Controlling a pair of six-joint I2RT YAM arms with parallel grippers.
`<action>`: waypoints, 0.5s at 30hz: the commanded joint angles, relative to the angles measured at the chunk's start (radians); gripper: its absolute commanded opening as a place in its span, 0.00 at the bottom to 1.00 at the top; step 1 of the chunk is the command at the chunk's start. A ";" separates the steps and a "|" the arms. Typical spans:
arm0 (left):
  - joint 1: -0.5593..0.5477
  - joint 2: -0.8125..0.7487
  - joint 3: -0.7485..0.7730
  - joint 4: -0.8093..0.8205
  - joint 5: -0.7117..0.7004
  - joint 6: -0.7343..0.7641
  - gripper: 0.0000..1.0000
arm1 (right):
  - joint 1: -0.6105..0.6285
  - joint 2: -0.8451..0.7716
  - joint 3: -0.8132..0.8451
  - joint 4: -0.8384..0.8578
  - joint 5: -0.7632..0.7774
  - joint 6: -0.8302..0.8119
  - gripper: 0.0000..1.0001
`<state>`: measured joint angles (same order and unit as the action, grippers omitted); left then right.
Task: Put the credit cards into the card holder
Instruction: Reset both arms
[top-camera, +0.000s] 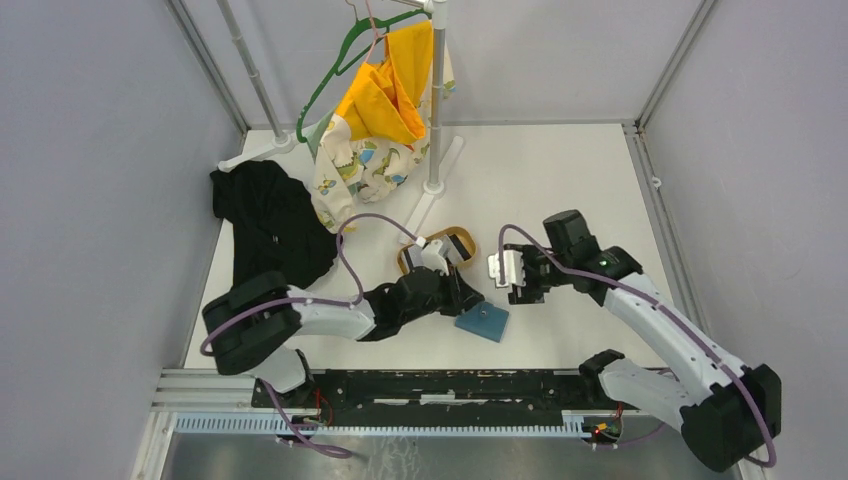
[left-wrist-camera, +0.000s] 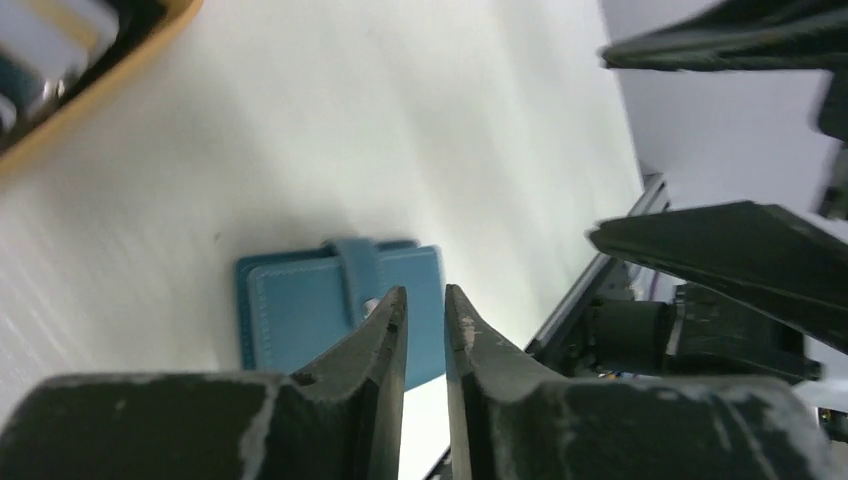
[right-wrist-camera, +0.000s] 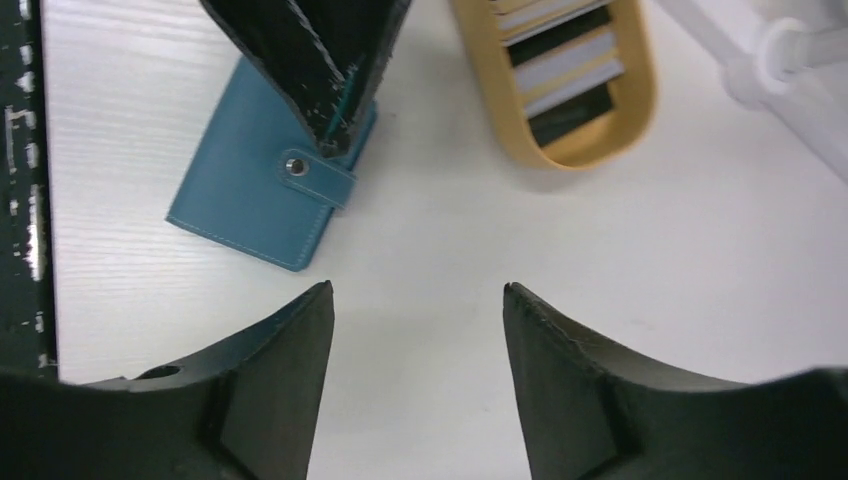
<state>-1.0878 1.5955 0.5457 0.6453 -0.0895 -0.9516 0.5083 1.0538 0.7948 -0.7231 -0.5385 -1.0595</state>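
Observation:
The teal card holder (top-camera: 482, 322) lies closed and snapped on the white table near the front; it also shows in the left wrist view (left-wrist-camera: 300, 315) and the right wrist view (right-wrist-camera: 245, 190). The credit cards (right-wrist-camera: 565, 65) lie as black, grey and white stripes in the oval tan tray (top-camera: 462, 236), just behind it. My left gripper (top-camera: 468, 297) (left-wrist-camera: 425, 292) has its jaws almost together, with nothing seen between them. Its tips hover over the holder's far edge beside the snap tab (right-wrist-camera: 318, 178). My right gripper (top-camera: 500, 270) (right-wrist-camera: 418, 290) is open and empty, hovering right of the holder.
A black garment (top-camera: 268, 222) lies at the left. A clothes stand (top-camera: 435, 100) with a yellow garment (top-camera: 385, 95), a printed cloth and a green hanger stands at the back. A black rail (top-camera: 430, 385) runs along the front edge.

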 joint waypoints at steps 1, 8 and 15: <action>-0.008 -0.203 0.112 -0.269 -0.117 0.238 0.29 | -0.112 -0.109 0.014 0.087 -0.088 0.054 0.75; -0.008 -0.535 0.188 -0.644 -0.318 0.374 0.76 | -0.277 -0.238 0.060 0.346 0.032 0.481 0.98; -0.006 -0.724 0.327 -0.942 -0.428 0.418 1.00 | -0.284 -0.302 0.191 0.355 -0.003 0.652 0.98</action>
<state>-1.0935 0.9371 0.7818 -0.0856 -0.4168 -0.6155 0.2260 0.7639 0.8696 -0.4351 -0.5076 -0.5648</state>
